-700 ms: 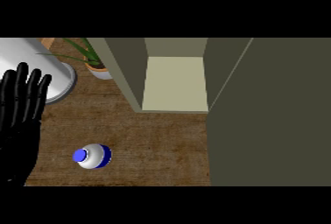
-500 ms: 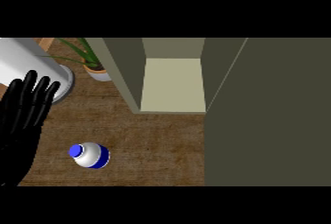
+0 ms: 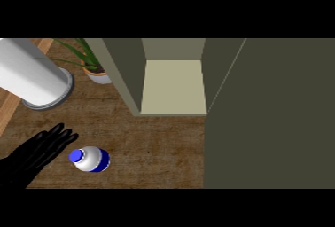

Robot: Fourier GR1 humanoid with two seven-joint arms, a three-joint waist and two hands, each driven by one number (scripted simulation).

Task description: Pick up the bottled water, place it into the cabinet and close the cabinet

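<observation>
Robot hand (image 3: 36, 153) beside bottled water (image 3: 90, 159)

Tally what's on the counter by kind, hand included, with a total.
Bottled water: 1
Potted plant: 1
Grey cylinder: 1
Open cabinet: 1
Left hand, black, beside the bottle: 1
Total: 5
</observation>
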